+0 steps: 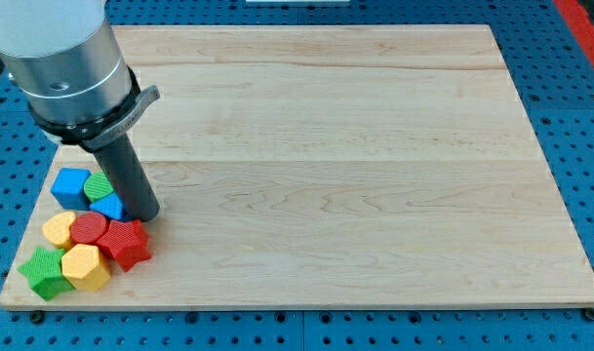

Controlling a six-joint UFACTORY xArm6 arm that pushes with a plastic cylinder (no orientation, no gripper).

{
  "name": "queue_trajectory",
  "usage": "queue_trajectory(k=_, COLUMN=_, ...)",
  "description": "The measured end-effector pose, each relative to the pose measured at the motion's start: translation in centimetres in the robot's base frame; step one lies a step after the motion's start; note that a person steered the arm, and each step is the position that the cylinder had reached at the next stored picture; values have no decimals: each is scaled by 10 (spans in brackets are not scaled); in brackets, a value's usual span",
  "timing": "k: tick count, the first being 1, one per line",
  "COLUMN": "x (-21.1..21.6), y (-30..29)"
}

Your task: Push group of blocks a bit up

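Observation:
A tight group of blocks lies at the board's bottom left corner. It holds a blue cube, a green round block, a blue block, a yellow block, a red round block, a red star-like block, a yellow hexagonal block and a green block. My tip rests on the board at the group's right side, touching or nearly touching the blue block, just above the red star-like block.
The wooden board lies on a blue perforated table. The arm's grey body hangs over the board's top left corner. The group sits close to the board's left and bottom edges.

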State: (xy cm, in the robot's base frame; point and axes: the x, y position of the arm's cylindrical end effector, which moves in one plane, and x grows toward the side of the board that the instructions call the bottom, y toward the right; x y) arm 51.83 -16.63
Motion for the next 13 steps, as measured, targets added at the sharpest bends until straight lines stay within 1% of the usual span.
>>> queue_trajectory(k=1, x=-4, y=4)
queue_trajectory(k=2, x=-55, y=28)
queue_trajectory(k=3, x=-128, y=39)
queue_trajectory(k=4, x=-174, y=-32)
queue_trajectory(k=5, x=-178, y=-110)
queue_trajectory(k=6, x=-142, y=-138)
queue_trajectory(k=7, x=-106, y=-139)
queue_trajectory(k=8, x=-59, y=-139)
queue_trajectory(k=9, x=-24, y=-139)
queue_trajectory(k=10, x=10, y=-139)
queue_trajectory(k=11, x=31, y=-138)
queue_trajectory(k=12, x=74, y=-138)
queue_trajectory(k=13, x=96, y=-137)
